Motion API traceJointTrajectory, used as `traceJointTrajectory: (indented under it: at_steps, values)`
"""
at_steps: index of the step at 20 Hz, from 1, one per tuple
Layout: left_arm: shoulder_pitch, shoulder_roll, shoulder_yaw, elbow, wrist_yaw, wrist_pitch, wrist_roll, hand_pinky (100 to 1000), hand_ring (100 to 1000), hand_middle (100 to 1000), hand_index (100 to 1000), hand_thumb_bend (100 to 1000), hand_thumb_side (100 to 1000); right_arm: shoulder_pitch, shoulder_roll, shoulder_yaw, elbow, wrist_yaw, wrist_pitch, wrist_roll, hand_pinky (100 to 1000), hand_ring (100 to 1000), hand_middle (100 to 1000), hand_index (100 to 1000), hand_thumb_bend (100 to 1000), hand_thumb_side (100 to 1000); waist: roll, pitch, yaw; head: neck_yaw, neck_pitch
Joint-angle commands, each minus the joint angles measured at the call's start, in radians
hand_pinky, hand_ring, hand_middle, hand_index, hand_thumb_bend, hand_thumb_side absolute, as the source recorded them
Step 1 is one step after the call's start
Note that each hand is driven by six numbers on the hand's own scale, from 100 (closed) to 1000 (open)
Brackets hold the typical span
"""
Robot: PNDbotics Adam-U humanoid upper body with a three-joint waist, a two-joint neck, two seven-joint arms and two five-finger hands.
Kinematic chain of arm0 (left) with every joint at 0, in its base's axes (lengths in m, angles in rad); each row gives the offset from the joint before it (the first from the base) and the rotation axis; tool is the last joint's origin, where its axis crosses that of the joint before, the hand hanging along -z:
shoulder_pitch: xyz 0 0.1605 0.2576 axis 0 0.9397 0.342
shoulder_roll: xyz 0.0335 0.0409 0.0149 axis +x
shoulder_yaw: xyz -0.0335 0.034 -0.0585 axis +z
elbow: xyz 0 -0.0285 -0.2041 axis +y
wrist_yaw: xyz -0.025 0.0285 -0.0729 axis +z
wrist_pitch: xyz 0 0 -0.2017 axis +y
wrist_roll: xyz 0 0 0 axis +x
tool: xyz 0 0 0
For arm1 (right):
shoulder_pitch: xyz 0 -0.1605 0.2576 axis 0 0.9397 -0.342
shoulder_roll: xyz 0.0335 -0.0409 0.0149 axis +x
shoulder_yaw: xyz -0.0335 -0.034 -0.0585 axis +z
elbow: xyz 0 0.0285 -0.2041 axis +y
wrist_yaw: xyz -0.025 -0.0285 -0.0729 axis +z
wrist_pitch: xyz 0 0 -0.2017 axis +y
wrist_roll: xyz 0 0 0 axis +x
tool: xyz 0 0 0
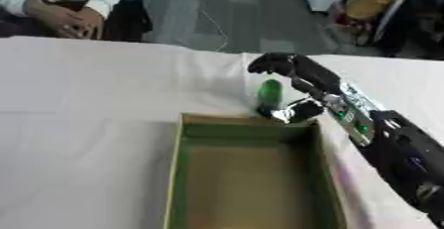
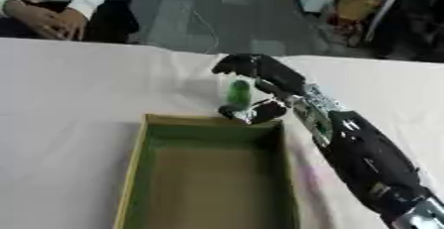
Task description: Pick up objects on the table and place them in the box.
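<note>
Right hand (image 1: 291,74): my working hand, reaching in from the near right across the table, fingers curled over the top of the green object and thumb low beside its base. I read it as still open round the object, though the contact itself is partly hidden.

Green object (image 1: 270,94): small, upright, cylinder-like, standing just beyond the far edge of the box, right of centre. It is not yet lifted.

Box (image 1: 186,173): open cardboard tray with green inner walls, near centre of the table. Its floor, as far as I see it, holds nothing.

Table (image 1: 86,99): covered in white cloth. No other loose object shows on it in either view.

Left hand: not visible in either view.

Person (image 1: 61,17): seated at the far left edge, hands folded, touching nothing of mine.

Progress, by my judgement: early. Nothing is in the box yet; the green object is not yet grasped, and grasping it, carrying it over the far wall and releasing it remains.
</note>
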Motion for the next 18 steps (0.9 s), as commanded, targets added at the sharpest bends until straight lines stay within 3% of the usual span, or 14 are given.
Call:
traceJointTrajectory:
  at_steps: [1, 18]
  values:
    - [-0.016, 0.002, 0.001, -0.015, 0.002, -0.004, -0.004, 651, 635, 779, 818, 338, 632, -0.006, -0.04, -0.017, -0.003, -0.013, 0.004, 0.005, 546, 660, 742, 858, 416, 736, 0.005, -0.015, 0.002, 0.006, -0.014]
    - [-0.01, -0.007, -0.005, -0.015, 0.005, 0.001, -0.009, 647, 630, 779, 818, 330, 644, -0.023, -0.068, -0.029, -0.007, -0.074, 0.008, 0.029, 534, 635, 733, 850, 388, 754, 0.001, -0.005, 0.004, -0.008, -0.014]
